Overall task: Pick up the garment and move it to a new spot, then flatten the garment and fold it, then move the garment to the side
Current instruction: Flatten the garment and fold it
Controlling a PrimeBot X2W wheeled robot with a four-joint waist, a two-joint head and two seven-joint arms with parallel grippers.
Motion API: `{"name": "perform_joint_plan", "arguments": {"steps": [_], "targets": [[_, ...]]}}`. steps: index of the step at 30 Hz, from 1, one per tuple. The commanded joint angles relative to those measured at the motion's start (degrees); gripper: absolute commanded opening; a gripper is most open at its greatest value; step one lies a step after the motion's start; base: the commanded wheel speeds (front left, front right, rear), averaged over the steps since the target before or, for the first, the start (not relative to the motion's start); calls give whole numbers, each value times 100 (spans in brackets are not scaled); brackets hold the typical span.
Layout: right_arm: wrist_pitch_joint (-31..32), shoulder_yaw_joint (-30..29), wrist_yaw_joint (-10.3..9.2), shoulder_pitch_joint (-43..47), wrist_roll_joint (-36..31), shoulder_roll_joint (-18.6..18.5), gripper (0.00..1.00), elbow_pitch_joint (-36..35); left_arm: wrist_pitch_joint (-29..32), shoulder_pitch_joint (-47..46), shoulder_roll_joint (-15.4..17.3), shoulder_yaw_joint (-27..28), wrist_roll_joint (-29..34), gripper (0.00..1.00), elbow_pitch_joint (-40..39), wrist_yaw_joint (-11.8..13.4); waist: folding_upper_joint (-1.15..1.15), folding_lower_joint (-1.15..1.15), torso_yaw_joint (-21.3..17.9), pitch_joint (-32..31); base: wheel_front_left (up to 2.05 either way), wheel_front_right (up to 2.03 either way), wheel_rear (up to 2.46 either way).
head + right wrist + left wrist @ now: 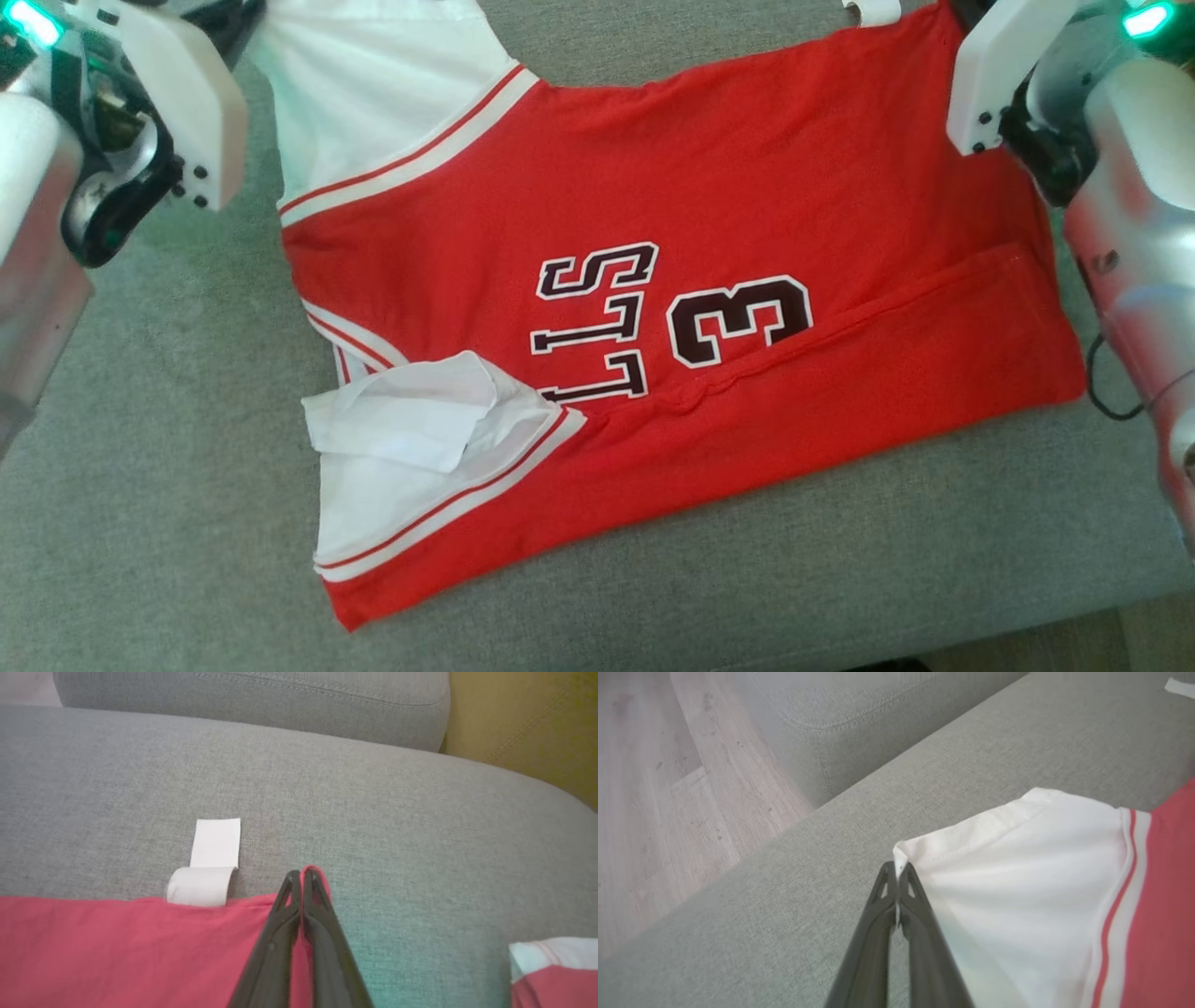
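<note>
You're working on a grey upholstered sofa seat point(140, 523), with pale wood floor point(668, 788) off its left end. The red basketball jersey point(709, 205) lies spread across the middle of the seat. Its long axis runs left to right: white sleeves and shoulders are at the left, the hem is at the right, and the dark lettering and number lie sideways. The near long edge already sits turned over the body in a band, with the near sleeve point(401, 448) rumpled on top, so I judge you're in the folding step, one lengthwise fold in. Your left gripper point(899, 870) is pinched tight on the far corner of the far white sleeve point(1017, 868). Your right gripper point(302, 877) is clamped on the far red hem corner, just beside a curled white care label point(212, 868) lying on the seat. The next move looks like tugging both far corners together a short way to straighten the jersey, then letting go. That calls for matched height and pace in both arms and light tension between them, or the cloth will sag and the sleeve will bunch like the near one. A red-and-white scrap of cloth point(551, 970) shows at the lower right of the right wrist view; I can't tell what it belongs to.
</note>
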Motion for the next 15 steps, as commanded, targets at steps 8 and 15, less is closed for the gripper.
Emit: {"name": "perform_joint_plan", "arguments": {"steps": [8,15], "targets": [[-704,-390,-4,-32,786,-228,0,-267,-1260,-615,230,204,462,0,31,29,0,0,121,-180,0,0,0],[-623,-324,-4,525,1634,-824,0,-922,-1954,-530,65,192,498,0,116,42,0,0,332,-452,0,0,0]]}}
